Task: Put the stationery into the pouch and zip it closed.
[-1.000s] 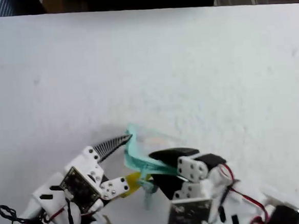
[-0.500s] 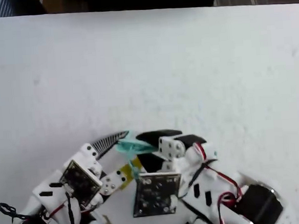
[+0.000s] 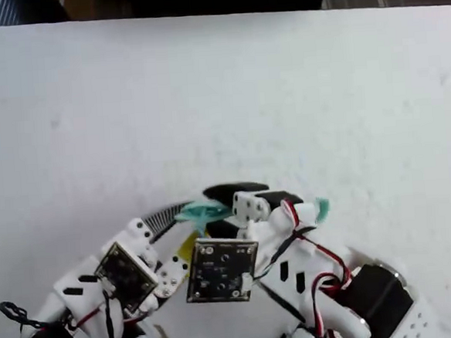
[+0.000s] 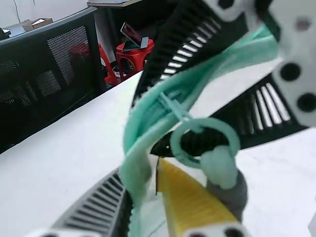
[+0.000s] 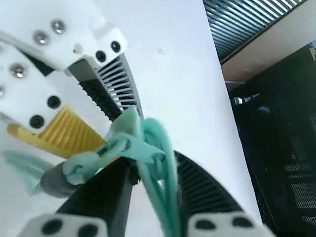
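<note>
Bottom centre of the high view, both arms crowd together on the white counter (image 3: pixel 221 100). The teal pouch (image 3: pixel 200 212) is bunched up between them. The left gripper (image 3: pixel 188 227) has its fingers clamped on the pouch, and the right gripper (image 3: pixel 219 212) pinches the fabric too. The zipper ring (image 4: pixel 205 140) dangles just beside the left's yellow finger.

We see a white tabletop (image 3: pixel 221 100) stretching away to a dark far edge. Beyond it we make out a black mesh chair back (image 4: pixel 44 84), red furniture (image 4: pixel 129 58) and a ribbed panel (image 5: pixel 247 19).
</note>
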Tool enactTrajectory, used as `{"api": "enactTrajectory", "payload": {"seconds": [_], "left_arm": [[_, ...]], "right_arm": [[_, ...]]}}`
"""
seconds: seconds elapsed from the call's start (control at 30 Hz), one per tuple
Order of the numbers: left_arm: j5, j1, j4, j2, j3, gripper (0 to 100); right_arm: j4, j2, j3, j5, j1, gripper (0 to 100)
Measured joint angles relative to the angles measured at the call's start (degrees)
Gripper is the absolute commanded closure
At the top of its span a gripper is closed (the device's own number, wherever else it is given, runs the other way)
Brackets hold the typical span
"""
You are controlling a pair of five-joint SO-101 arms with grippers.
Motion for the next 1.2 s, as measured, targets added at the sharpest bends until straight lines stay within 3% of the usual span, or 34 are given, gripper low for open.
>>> {"api": "enactTrajectory", "payload": {"seconds": [0.13, 0.37, 0.5, 1.03, 1.2], "left_arm": [[0.0, 0.62, -0.35, 0.0, 1.76, 98], [0.35, 0.26, -10.2, -0.44, 11.69, 98], [0.35, -3.52, -15.65, -0.53, 14.59, 98], [0.44, -5.36, -17.67, -0.88, 16.44, 98], [0.44, -5.27, -17.67, -0.88, 16.44, 98]], "right_arm": [[0.0, 0.0, 2.64, 0.09, 0.44, 69.7], [-2.11, 0.79, 4.57, 0.09, 6.51, 69.7], [-4.22, 1.41, 4.57, -0.09, 10.99, 69.7], [-5.1, 2.9, 4.92, -0.18, 23.03, 69.7], [-5.1, 0.09, 4.92, -0.09, 25.32, 80.7]]}}
